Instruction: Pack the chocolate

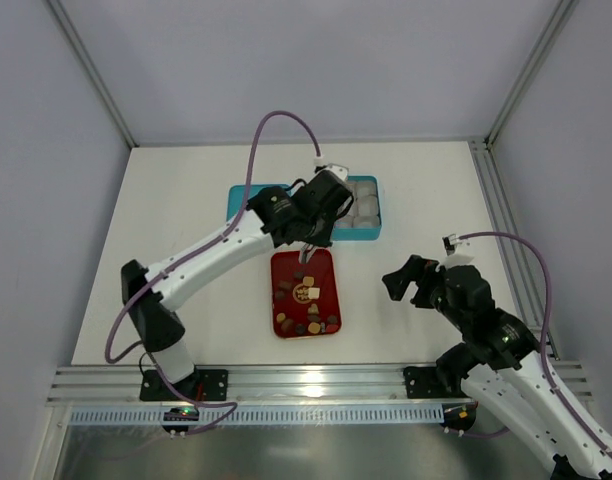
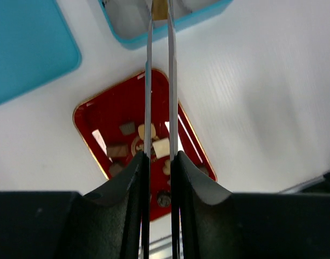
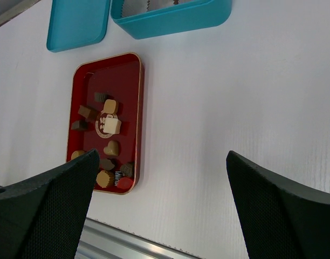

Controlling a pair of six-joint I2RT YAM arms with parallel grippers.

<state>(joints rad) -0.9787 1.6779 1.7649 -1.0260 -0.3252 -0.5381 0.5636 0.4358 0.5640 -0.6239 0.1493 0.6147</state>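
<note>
Several small chocolates (image 1: 304, 300), brown, tan, cream and one red, lie in the red tray (image 1: 323, 272) at the table's middle. They also show in the right wrist view (image 3: 110, 125) and, blurred, in the left wrist view (image 2: 160, 147). My left gripper (image 1: 306, 257) has long thin fingers shut on a tan chocolate (image 2: 159, 9), held in the air at the near wall of the blue box (image 2: 197, 17). My right gripper (image 1: 411, 282) is open and empty, right of the tray (image 3: 133, 108), above bare table.
The blue box (image 1: 371, 234) holds grey-white paper cups (image 1: 364, 205). Its blue lid (image 1: 240, 200) lies left of it, partly under my left arm. An aluminium rail (image 1: 306, 385) runs along the near edge. Frame posts stand at the back corners.
</note>
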